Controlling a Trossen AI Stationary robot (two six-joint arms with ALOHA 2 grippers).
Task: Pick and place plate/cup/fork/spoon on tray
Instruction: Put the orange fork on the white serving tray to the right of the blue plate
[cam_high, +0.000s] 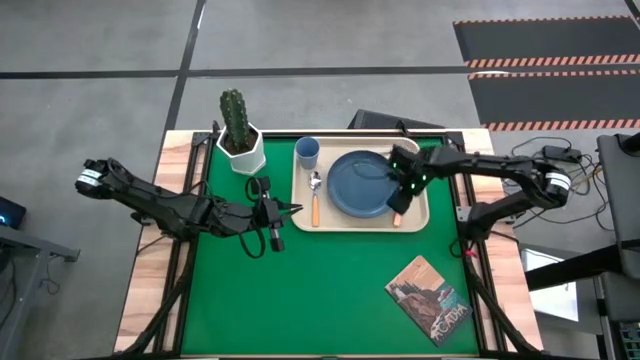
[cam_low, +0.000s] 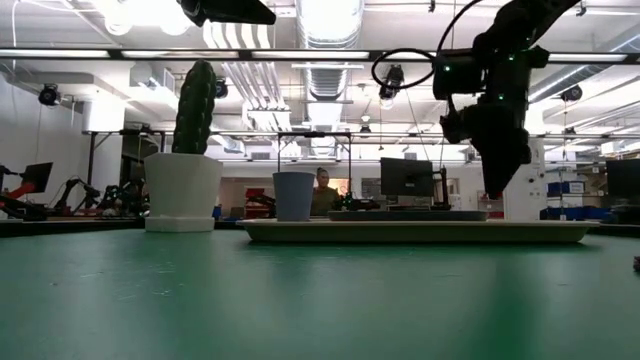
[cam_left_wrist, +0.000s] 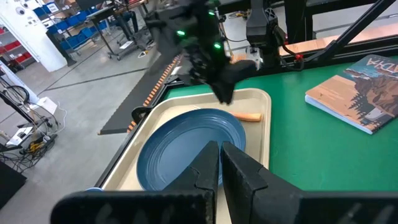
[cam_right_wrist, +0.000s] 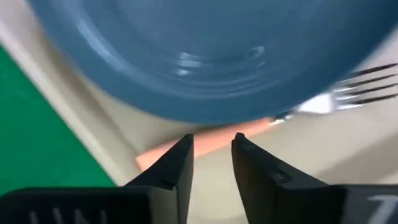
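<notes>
The cream tray (cam_high: 303, 208) lies at the far middle of the green mat. On it rest the dark-blue plate (cam_high: 358, 183), the light-blue cup (cam_high: 308, 152) at its far left corner, the spoon (cam_high: 316, 197) left of the plate, and the fork (cam_right_wrist: 249, 129) along the plate's right side, tines (cam_right_wrist: 364, 87) clear of the plate's rim. My right gripper (cam_right_wrist: 212, 146) is open just above the fork's orange handle, clear of the tray in the low view (cam_low: 495, 185). My left gripper (cam_high: 293, 210) is shut and empty over the mat, left of the tray.
A white pot with a cactus (cam_high: 240, 135) stands at the far left, beside the tray. A book (cam_high: 428, 298) lies on the mat at the near right. The near half of the mat (cam_high: 300, 300) is otherwise bare.
</notes>
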